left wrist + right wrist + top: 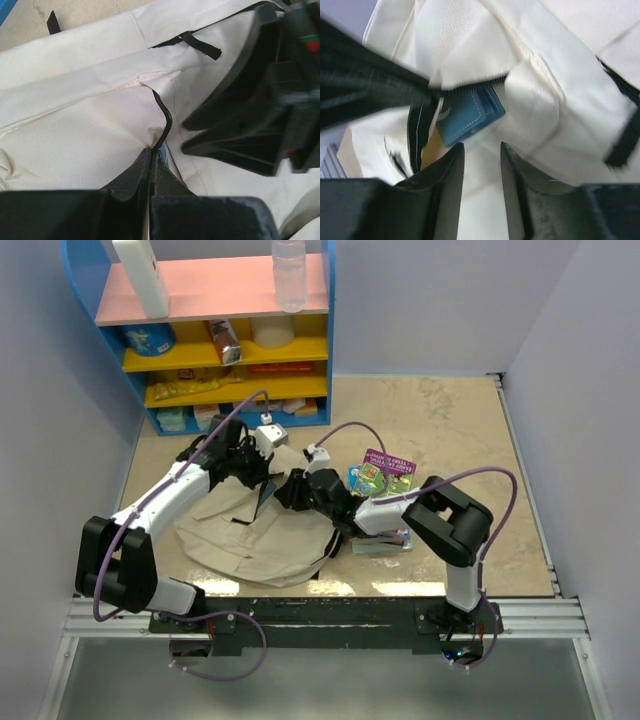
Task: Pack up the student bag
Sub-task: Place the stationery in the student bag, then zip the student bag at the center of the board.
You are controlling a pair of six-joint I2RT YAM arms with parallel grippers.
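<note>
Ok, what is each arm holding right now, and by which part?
Left gripper: jaws shut on the student bag, pinching its fabric edge at the black zipper. Right gripper: jaws apart, nothing held.

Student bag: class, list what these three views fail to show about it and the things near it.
- Top view: left gripper and right gripper cover the opening of the bag.
- Right wrist view: blue item in the opening, blurred and half under fabric; unidentifiable.
- Top view: stack beside the bag, covered by the right arm; covers too small to read.
- Left wrist view: left gripper pinches the bag's edge; zipper or cloth unclear.
</note>
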